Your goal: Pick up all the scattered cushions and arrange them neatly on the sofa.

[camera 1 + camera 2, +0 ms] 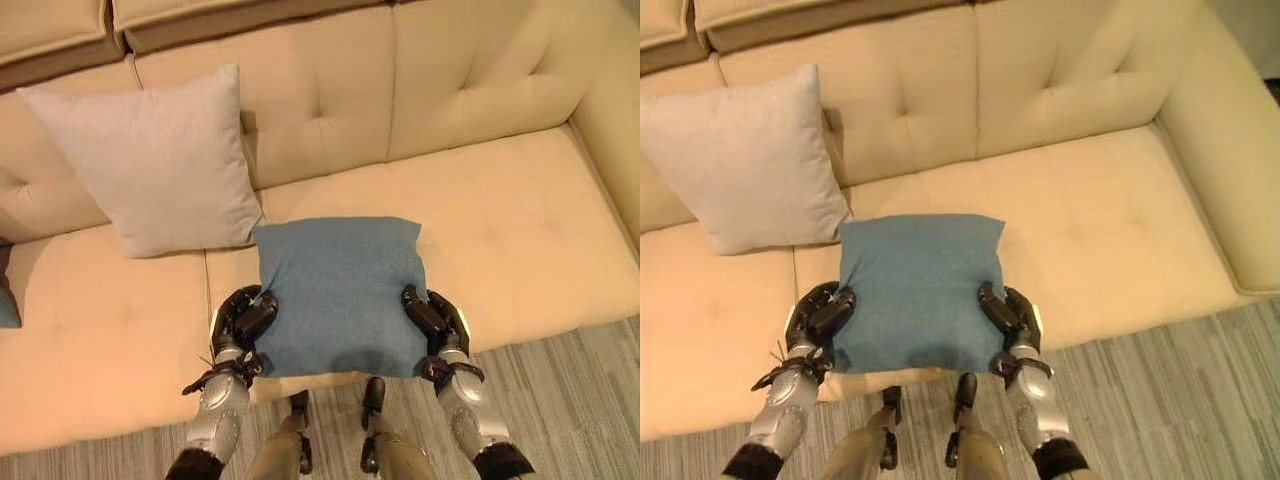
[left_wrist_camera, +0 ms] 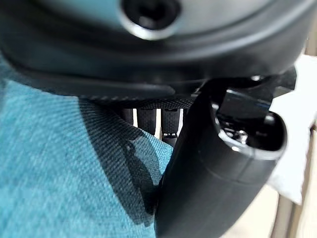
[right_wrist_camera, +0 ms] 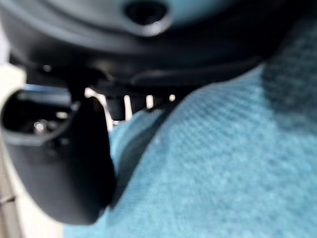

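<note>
Cream upholstery spreads before me: a tufted sofa with a wide seat, a buttoned backrest and an armrest rising at my right, standing on grey striped flooring. Between my two hands I hold a blue cushion flat over the front part of the seat, its near edge reaching out past the sofa's front edge toward me. My left hand grips the cushion's left edge, the thumb lying on the top face and the fingers curled under the fabric; in the left wrist view the dark thumb presses into the teal weave while the fingers show in a row just behind it. My right hand clamps the opposite edge in the same way, thumb on top and fingers wrapped beneath, and the right wrist view shows its thumb pinching against the cloth. Whether the cushion's underside touches the seat I cannot tell from here. Beyond the blue cushion's far left corner, a light grey cushion leans upright against the backrest, its lower corner just beside the blue one. At the far left edge of the seat a sliver of another blue object peeks in; too little shows to tell what it is.
</note>
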Tool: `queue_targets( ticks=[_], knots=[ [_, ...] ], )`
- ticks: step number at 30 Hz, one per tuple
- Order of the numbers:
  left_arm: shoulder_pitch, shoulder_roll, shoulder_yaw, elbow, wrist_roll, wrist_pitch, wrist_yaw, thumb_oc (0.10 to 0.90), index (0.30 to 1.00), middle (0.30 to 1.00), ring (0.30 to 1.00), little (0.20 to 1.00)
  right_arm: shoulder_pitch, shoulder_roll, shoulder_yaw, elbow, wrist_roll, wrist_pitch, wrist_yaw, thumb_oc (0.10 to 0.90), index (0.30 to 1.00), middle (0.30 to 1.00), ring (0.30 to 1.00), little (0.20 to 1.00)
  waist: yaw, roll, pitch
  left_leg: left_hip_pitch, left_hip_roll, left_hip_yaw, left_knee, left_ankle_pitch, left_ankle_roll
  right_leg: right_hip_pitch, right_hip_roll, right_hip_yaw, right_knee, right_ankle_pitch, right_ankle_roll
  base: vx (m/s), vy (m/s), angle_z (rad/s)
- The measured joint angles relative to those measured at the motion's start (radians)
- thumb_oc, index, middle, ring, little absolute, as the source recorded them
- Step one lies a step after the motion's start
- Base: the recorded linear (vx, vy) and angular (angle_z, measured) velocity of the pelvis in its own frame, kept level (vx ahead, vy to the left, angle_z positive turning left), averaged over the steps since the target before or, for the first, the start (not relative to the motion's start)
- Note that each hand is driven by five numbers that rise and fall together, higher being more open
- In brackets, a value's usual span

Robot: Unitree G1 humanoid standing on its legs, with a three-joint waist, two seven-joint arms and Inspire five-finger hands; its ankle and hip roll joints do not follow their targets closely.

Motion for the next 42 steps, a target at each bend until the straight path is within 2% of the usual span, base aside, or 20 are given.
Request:
queue_targets(
  ticks=[10, 15, 18, 19, 20, 21, 22, 24, 26, 28, 29, 31, 32, 33, 35, 36, 37, 38, 40, 42],
  knots=[
    [0.109, 0.008, -0.005, -0.018, 0.020, 0.027, -0.067, 0.400, 0.300, 0.300, 0.300, 0.300, 0.156, -0.011, -0.036, -0.125, -0.052, 0.034, 0.044, 0.400, 0.300, 0.300, 0.300, 0.300, -0.005, 0.015, -0.047, 0.120, 0.013, 0.016, 0.000, -0.019, -0.006, 0.116, 0.013, 0.008, 0.000, -0.022, -0.009, 0.04, -0.059, -0.03],
    [0.141, 0.007, -0.027, -0.019, 0.020, 0.047, -0.068, 0.400, 0.300, 0.300, 0.300, 0.300, 0.186, -0.044, -0.038, -0.137, -0.107, 0.041, 0.063, 0.400, 0.300, 0.300, 0.300, 0.300, -0.004, 0.006, -0.074, 0.152, 0.024, 0.023, 0.001, -0.024, -0.011, 0.137, 0.025, 0.026, 0.000, -0.031, -0.008, -0.04, -0.003, -0.14],
    [0.144, 0.008, -0.038, -0.017, 0.022, 0.056, -0.068, 0.400, 0.300, 0.300, 0.300, 0.300, 0.186, -0.050, -0.048, -0.136, -0.129, 0.045, 0.063, 0.400, 0.300, 0.300, 0.300, 0.300, -0.004, -0.014, -0.081, 0.159, 0.013, -0.029, 0.017, -0.026, -0.012, 0.119, 0.026, 0.088, -0.007, -0.023, -0.015, -0.07, 0.067, -0.46],
    [0.145, 0.009, -0.036, -0.016, 0.022, 0.059, -0.068, 0.400, 0.300, 0.300, 0.300, 0.300, 0.187, -0.051, -0.047, -0.136, -0.135, 0.047, 0.063, 0.400, 0.300, 0.300, 0.300, 0.300, 0.002, -0.025, -0.083, 0.158, 0.006, -0.067, 0.028, -0.035, -0.020, 0.119, 0.020, 0.108, -0.007, -0.022, -0.012, -0.09, 0.183, -0.80],
    [0.144, 0.006, -0.045, -0.014, 0.035, 0.067, -0.068, 0.400, 0.300, 0.300, 0.300, 0.300, 0.195, -0.073, -0.048, -0.136, -0.143, 0.052, 0.063, 0.400, 0.300, 0.300, 0.300, 0.300, -0.014, -0.016, -0.090, 0.171, 0.009, -0.145, 0.029, -0.073, -0.026, 0.115, 0.022, 0.136, -0.007, -0.011, -0.002, -0.13, 0.239, -0.78],
    [0.141, 0.009, -0.054, -0.013, 0.043, 0.072, -0.068, 0.400, 0.300, 0.300, 0.300, 0.300, 0.201, -0.066, -0.053, -0.136, -0.146, 0.056, 0.063, 0.400, 0.300, 0.300, 0.300, 0.300, -0.033, -0.029, -0.096, 0.174, -0.010, -0.145, 0.030, -0.080, -0.014, 0.099, 0.017, 0.172, -0.005, 0.000, 0.008, -0.16, 0.254, -1.53],
    [0.143, 0.015, -0.058, -0.013, 0.057, 0.072, -0.068, 0.400, 0.300, 0.300, 0.300, 0.300, 0.189, -0.070, -0.053, -0.136, -0.155, 0.057, 0.063, 0.400, 0.300, 0.300, 0.300, 0.300, -0.015, -0.048, -0.110, 0.178, -0.052, -0.142, 0.030, -0.100, 0.023, 0.053, 0.004, 0.259, 0.000, 0.030, 0.032, -0.14, 0.159, -1.49],
    [0.139, 0.030, -0.055, -0.013, 0.058, 0.075, -0.068, 0.400, 0.300, 0.300, 0.300, 0.300, 0.192, -0.057, -0.053, -0.136, -0.158, 0.059, 0.063, 0.400, 0.300, 0.300, 0.300, 0.300, -0.025, -0.062, -0.116, 0.177, -0.077, -0.083, 0.026, -0.095, 0.041, 0.028, -0.022, 0.272, 0.001, 0.061, 0.030, -0.16, 0.111, -1.33],
    [0.135, 0.053, -0.045, -0.011, 0.059, 0.076, -0.068, 0.400, 0.300, 0.300, 0.300, 0.300, 0.194, -0.034, -0.042, -0.133, -0.165, 0.062, 0.063, 0.400, 0.300, 0.300, 0.300, 0.300, -0.026, -0.086, -0.118, 0.166, -0.097, 0.029, 0.046, -0.110, 0.070, -0.034, -0.050, 0.246, 0.006, 0.123, 0.074, -0.15, 0.007, -1.44],
    [0.137, 0.067, -0.033, 0.002, 0.068, 0.078, -0.068, 0.400, 0.300, 0.300, 0.300, 0.300, 0.204, -0.026, -0.010, -0.118, -0.172, 0.080, 0.063, 0.400, 0.300, 0.300, 0.300, 0.300, -0.014, -0.075, -0.115, 0.161, -0.063, 0.082, 0.049, -0.104, 0.083, -0.082, -0.104, 0.038, 0.122, 0.024, 0.134, -0.14, -0.111, -0.89],
    [0.138, 0.073, -0.026, 0.008, 0.074, 0.085, -0.068, 0.400, 0.300, 0.300, 0.300, 0.300, 0.214, -0.024, -0.006, -0.120, -0.194, 0.083, 0.066, 0.400, 0.300, 0.300, 0.300, 0.300, 0.001, -0.063, -0.108, 0.168, -0.039, 0.081, 0.049, -0.101, 0.080, -0.056, -0.139, -0.011, 0.175, -0.006, 0.132, -0.07, -0.143, -0.15],
    [0.146, 0.079, -0.028, 0.008, 0.078, 0.089, -0.068, 0.400, 0.300, 0.300, 0.300, 0.300, 0.218, -0.024, -0.004, -0.124, -0.207, 0.088, 0.068, 0.400, 0.300, 0.300, 0.300, 0.300, 0.034, -0.032, -0.093, 0.183, 0.003, 0.073, 0.045, -0.088, 0.059, 0.033, -0.164, 0.056, 0.226, -0.057, 0.147, -0.06, -0.276, 0.00],
    [0.146, 0.091, -0.027, 0.008, 0.077, 0.091, -0.067, 0.400, 0.300, 0.300, 0.300, 0.300, 0.205, -0.023, 0.003, -0.126, -0.208, 0.089, 0.069, 0.400, 0.300, 0.300, 0.300, 0.300, 0.050, -0.034, -0.094, 0.182, 0.011, 0.080, 0.039, -0.074, 0.039, 0.081, -0.191, 0.040, 0.195, -0.063, 0.138, -0.01, -0.350, -0.18],
    [0.149, 0.090, -0.020, 0.007, 0.077, 0.091, -0.067, 0.400, 0.300, 0.300, 0.300, 0.300, 0.190, -0.026, 0.011, -0.126, -0.213, 0.092, 0.069, 0.400, 0.300, 0.300, 0.300, 0.300, 0.065, -0.031, -0.093, 0.183, 0.027, 0.086, 0.035, -0.061, 0.020, 0.118, -0.195, -0.028, 0.142, -0.096, 0.121, 0.04, -0.330, -0.18],
    [0.189, 0.028, 0.004, -0.001, 0.077, 0.091, -0.065, 0.400, 0.300, 0.300, 0.300, 0.300, 0.186, -0.070, 0.015, -0.127, -0.226, 0.095, 0.069, 0.400, 0.300, 0.300, 0.300, 0.300, 0.078, 0.032, -0.116, 0.193, 0.108, 0.073, 0.014, -0.033, -0.008, 0.174, -0.076, -0.029, 0.022, -0.046, 0.064, 0.09, -0.459, -0.28],
    [0.193, 0.010, 0.000, 0.000, 0.077, 0.091, -0.065, 0.400, 0.300, 0.300, 0.300, 0.300, 0.183, -0.089, 0.013, -0.126, -0.227, 0.095, 0.069, 0.400, 0.300, 0.300, 0.300, 0.300, 0.076, 0.038, -0.120, 0.192, 0.134, 0.072, 0.019, -0.020, -0.024, 0.187, -0.039, -0.028, 0.000, -0.047, 0.061, 0.07, -0.500, -0.14],
    [0.189, -0.020, -0.002, 0.006, 0.076, 0.091, -0.065, 0.400, 0.300, 0.300, 0.300, 0.300, 0.177, -0.123, 0.010, -0.124, -0.233, 0.095, 0.069, 0.400, 0.300, 0.300, 0.300, 0.300, 0.063, 0.033, -0.119, 0.153, 0.178, 0.031, 0.071, 0.004, -0.057, 0.175, 0.003, -0.032, 0.006, -0.061, 0.038, 0.06, -0.464, 0.09],
    [0.186, -0.021, -0.018, 0.006, 0.076, 0.091, -0.065, 0.400, 0.300, 0.300, 0.300, 0.300, 0.174, -0.155, 0.002, -0.131, -0.252, 0.095, 0.069, 0.400, 0.300, 0.300, 0.300, 0.300, 0.052, 0.021, -0.123, 0.104, 0.215, 0.019, 0.124, 0.018, -0.048, 0.159, 0.041, -0.036, 0.012, -0.075, 0.005, 0.03, -0.289, 0.10],
    [0.186, -0.020, -0.043, 0.009, 0.075, 0.092, -0.065, 0.400, 0.300, 0.300, 0.300, 0.300, 0.177, -0.152, -0.015, -0.130, -0.277, 0.096, 0.065, 0.400, 0.300, 0.300, 0.300, 0.300, 0.051, -0.004, -0.117, 0.083, 0.219, 0.001, 0.152, 0.088, -0.069, 0.164, 0.045, -0.037, 0.002, -0.079, -0.028, 0.07, -0.152, 0.00],
    [0.190, -0.020, -0.063, 0.010, 0.074, 0.093, -0.065, 0.400, 0.300, 0.300, 0.300, 0.300, 0.177, -0.153, -0.021, -0.131, -0.285, 0.096, 0.064, 0.400, 0.300, 0.300, 0.300, 0.300, 0.052, -0.024, -0.117, 0.089, 0.194, -0.035, 0.152, 0.095, -0.083, 0.169, 0.035, -0.033, 0.001, -0.067, -0.042, 0.10, -0.115, -0.07]
  ],
)
